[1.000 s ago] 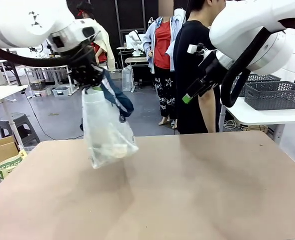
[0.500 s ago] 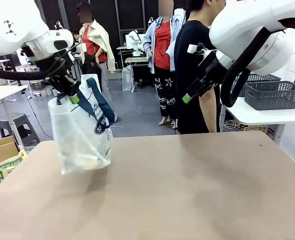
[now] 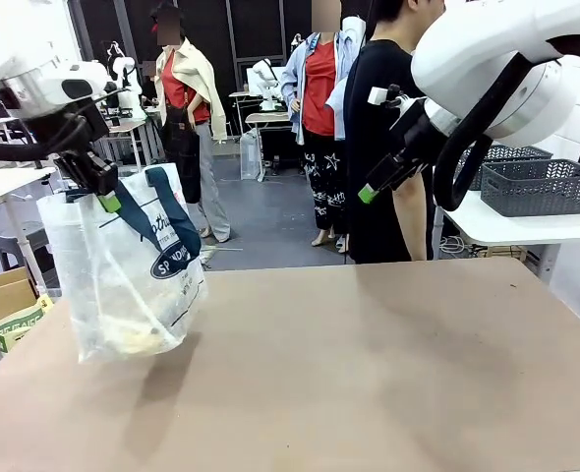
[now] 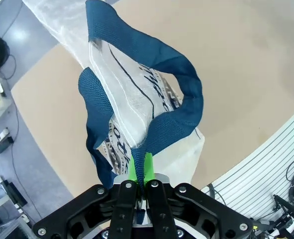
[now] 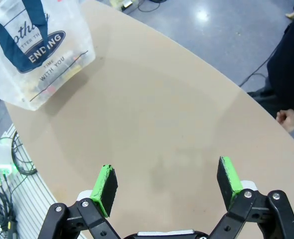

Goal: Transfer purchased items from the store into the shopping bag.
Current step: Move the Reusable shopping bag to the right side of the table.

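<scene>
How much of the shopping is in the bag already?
Done: some items already lie in the bottom of the shopping bag. In hand: the left gripper is shut on the bag's navy handle, holding it up over the table. The right gripper is open, holding nothing. I cannot tell what is left.

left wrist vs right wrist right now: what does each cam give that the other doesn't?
Left wrist only: the left gripper shut on the shopping bag's navy strap handle, green pads pinching the webbing from both sides.

Right wrist only: the right gripper open over bare table, holding nothing; the bag's round navy logo with white lettering; small items showing through the bag's bottom; a person's hand at the table's edge.

Both: the translucent shopping bag and the tan table.
</scene>
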Controlling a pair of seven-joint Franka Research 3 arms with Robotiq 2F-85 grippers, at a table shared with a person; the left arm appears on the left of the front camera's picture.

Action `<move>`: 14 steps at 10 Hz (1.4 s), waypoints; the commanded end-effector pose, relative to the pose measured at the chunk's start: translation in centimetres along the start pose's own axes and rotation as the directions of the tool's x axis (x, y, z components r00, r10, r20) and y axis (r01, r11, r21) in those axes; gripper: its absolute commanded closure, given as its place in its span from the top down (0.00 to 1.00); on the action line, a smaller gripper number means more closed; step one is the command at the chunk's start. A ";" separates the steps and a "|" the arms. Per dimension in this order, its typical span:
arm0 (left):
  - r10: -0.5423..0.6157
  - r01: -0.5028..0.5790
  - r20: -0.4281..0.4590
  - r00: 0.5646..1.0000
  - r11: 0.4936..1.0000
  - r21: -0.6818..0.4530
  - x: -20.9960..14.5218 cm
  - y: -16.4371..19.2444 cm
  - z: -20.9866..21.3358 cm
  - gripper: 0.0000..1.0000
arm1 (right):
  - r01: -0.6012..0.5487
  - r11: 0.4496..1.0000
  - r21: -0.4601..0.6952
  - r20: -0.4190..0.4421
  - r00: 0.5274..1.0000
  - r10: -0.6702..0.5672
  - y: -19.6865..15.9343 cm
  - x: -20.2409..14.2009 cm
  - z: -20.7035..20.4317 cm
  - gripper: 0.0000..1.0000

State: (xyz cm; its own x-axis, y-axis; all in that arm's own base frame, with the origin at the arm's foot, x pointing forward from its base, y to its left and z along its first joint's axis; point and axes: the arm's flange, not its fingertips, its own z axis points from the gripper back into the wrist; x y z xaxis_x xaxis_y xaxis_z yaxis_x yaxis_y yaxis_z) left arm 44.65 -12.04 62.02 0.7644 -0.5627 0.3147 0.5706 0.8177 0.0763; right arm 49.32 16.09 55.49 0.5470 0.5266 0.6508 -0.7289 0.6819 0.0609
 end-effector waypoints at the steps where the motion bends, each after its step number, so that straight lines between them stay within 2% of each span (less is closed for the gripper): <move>1: -0.011 0.011 0.010 1.000 1.000 0.010 0.7 -0.3 -0.5 0.00 | 0.006 1.000 -0.006 -0.011 1.000 -0.006 0.1 0.1 0.1 1.00; 3: -0.011 0.011 0.010 1.000 1.000 0.010 0.7 -0.3 -0.5 0.00 | 0.006 1.000 -0.006 -0.011 1.000 -0.006 0.1 0.1 0.1 1.00; 4: -0.008 0.008 -0.017 1.000 1.000 -0.007 0.4 -0.3 -1.1 0.00 | 0.006 1.000 -0.006 -0.011 1.000 -0.006 0.1 0.1 0.1 1.00; 6: -0.014 0.014 -0.005 1.000 0.999 -0.042 -0.3 2.2 -2.1 0.00 | 0.006 1.000 -0.006 -0.011 1.000 -0.006 0.1 0.1 0.1 1.00; 9: 0.022 -0.022 -0.009 1.000 0.999 -0.026 -1.8 5.6 -3.0 0.00 | 0.006 1.000 -0.006 -0.011 1.000 -0.006 0.1 0.1 0.1 1.00; 14: -0.007 0.005 0.034 0.999 0.998 0.067 -4.2 10.6 -3.7 0.00 | 0.006 1.000 -0.006 -0.011 1.000 -0.006 0.1 0.1 0.1 1.00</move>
State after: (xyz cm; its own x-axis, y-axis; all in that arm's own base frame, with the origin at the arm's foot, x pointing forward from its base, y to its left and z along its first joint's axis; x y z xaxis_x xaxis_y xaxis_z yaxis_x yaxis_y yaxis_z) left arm 48.52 -2.60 58.17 0.7774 -0.5426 0.3182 0.5423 0.8344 0.0979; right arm 49.32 16.08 55.53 0.5468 0.5263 0.6512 -0.7288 0.6820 0.0608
